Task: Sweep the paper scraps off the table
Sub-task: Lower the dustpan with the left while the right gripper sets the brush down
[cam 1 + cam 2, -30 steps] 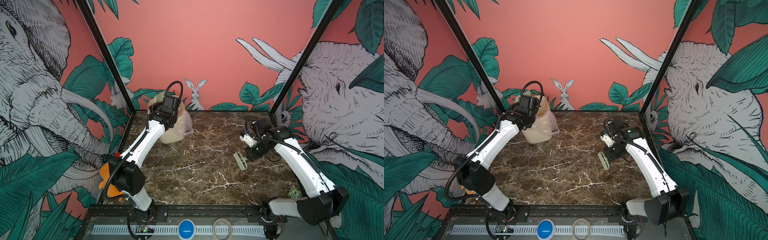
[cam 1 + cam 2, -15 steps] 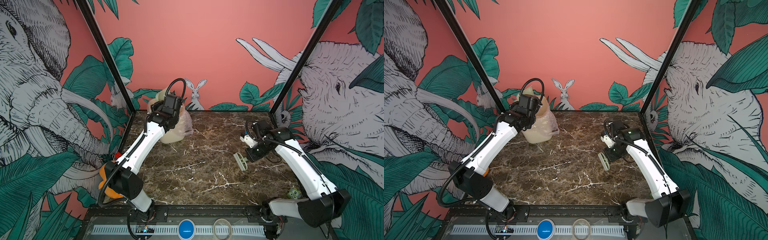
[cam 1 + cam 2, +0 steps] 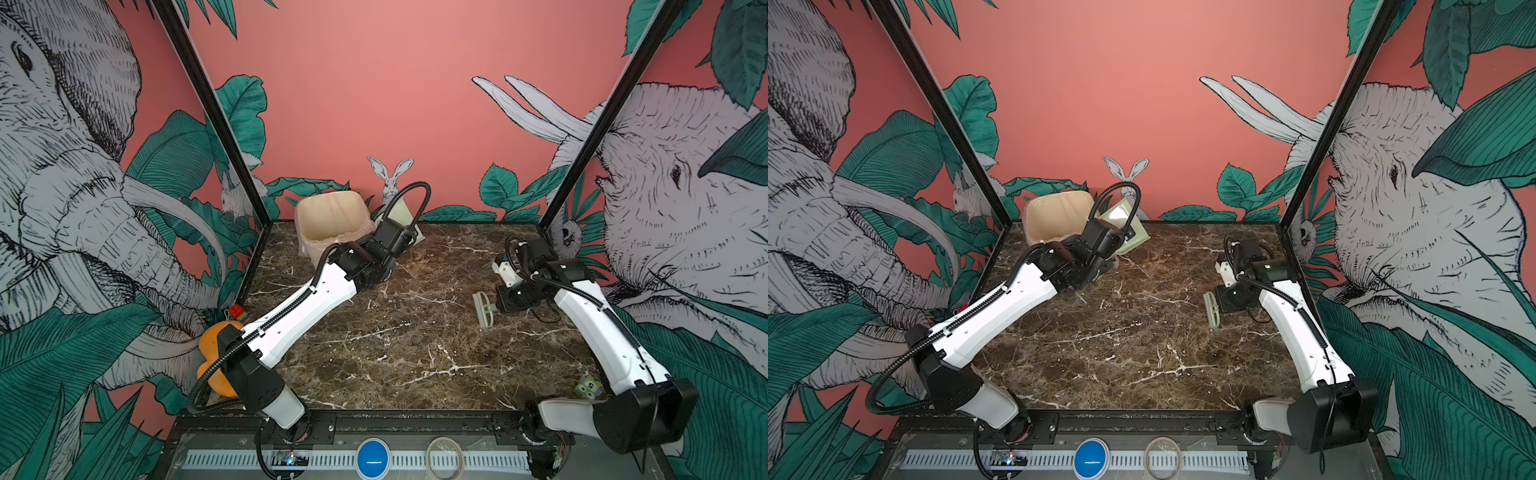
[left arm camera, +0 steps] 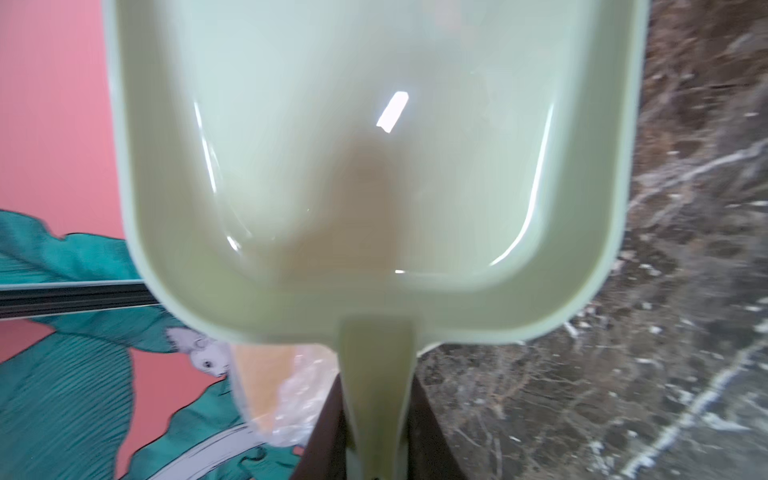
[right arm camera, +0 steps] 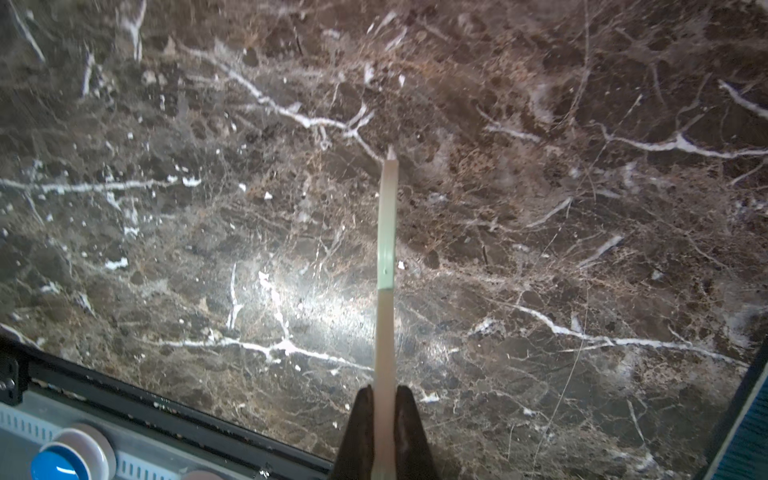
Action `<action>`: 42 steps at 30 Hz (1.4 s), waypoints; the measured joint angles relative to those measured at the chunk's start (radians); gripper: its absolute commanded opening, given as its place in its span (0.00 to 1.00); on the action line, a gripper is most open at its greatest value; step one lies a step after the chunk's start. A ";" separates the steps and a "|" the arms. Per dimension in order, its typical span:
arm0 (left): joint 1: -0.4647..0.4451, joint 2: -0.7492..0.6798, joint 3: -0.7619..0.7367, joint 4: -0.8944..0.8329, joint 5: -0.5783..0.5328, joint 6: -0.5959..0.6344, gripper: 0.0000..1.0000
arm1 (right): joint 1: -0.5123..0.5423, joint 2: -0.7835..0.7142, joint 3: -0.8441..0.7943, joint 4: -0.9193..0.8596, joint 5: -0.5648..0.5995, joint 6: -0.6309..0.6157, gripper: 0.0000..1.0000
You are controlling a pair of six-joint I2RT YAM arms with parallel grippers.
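the left arm (image 3: pixel 299 316) is stretched from its base at the near left edge diagonally toward the far middle of the table (image 3: pixel 395 357). its long white link is sloped upward and the wrist is bent over at the end. the left claw (image 4: pixel 376 399) is closed on the handle of the pale green dustpan (image 3: pixel 1126 226); in the left wrist view the stem is pinched between the two dark fingers (image 4: pixel 326 436). the dustpan is held tilted, just beside the cream bin (image 3: pixel 332 218) on the side nearer the middle. whether the two touch cannot be told. a fold of clear bin liner (image 4: pixel 299 395) is seen next to the handle.

the right arm (image 3: pixel 590 316) is folded. its white link is raised from the base at the near right corner toward the far right, and the wrist is turned back inward toward the middle. the right claw (image 5: pixel 384 395) is clamped shut on the thin handle of the brush (image 3: pixel 484 309). the brush is seen edge-on in the right wrist view and is pointed out over the right half of the table. whether the brush head touches the surface cannot be told.

the paper scraps cannot be made out in any view.
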 measured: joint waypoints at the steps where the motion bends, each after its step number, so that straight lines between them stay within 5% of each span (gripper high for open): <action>1: -0.007 0.000 -0.029 0.009 0.031 -0.033 0.14 | -0.018 0.001 -0.003 0.026 -0.016 0.015 0.00; 11: -0.031 -0.001 -0.281 0.124 0.242 -0.242 0.15 | -0.140 0.039 -0.119 0.310 -0.180 0.196 0.00; 27: -0.034 -0.002 -0.450 0.241 0.377 -0.355 0.15 | -0.288 0.076 -0.395 0.579 -0.345 0.346 0.01; 35: -0.034 -0.002 -0.468 0.269 0.411 -0.381 0.15 | -0.333 0.049 -0.509 0.589 -0.347 0.357 0.50; 42: -0.034 0.005 -0.472 0.287 0.425 -0.392 0.15 | -0.347 -0.030 -0.543 0.529 -0.294 0.345 0.66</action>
